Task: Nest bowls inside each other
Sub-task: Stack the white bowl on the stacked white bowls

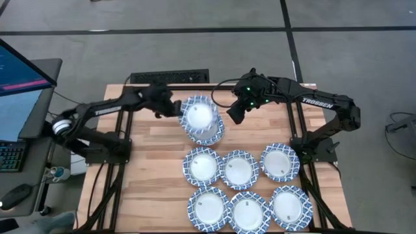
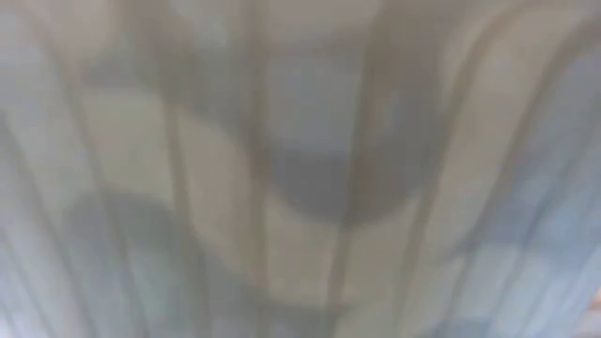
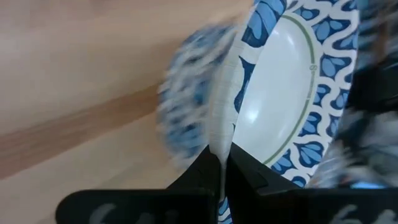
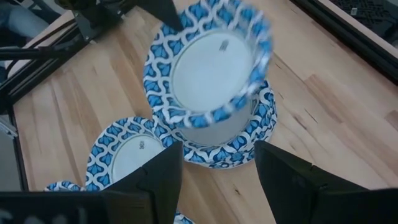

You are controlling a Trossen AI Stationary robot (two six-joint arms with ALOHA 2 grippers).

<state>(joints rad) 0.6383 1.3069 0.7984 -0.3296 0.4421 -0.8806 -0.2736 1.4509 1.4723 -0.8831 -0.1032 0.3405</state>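
High view, left to right: left gripper (image 1: 174,107) clamped on rim of raised bowl (image 1: 199,115), held directly above stack (image 1: 209,134). Centre raised bowl over stack, level it, lower until seated, then release. Right gripper (image 1: 235,114) just beside, fingers spread, empty. Six more bowls (image 1: 238,169) lying nearer front of wooden table (image 1: 156,162). Monitor (image 1: 19,71), grey floor beyond.
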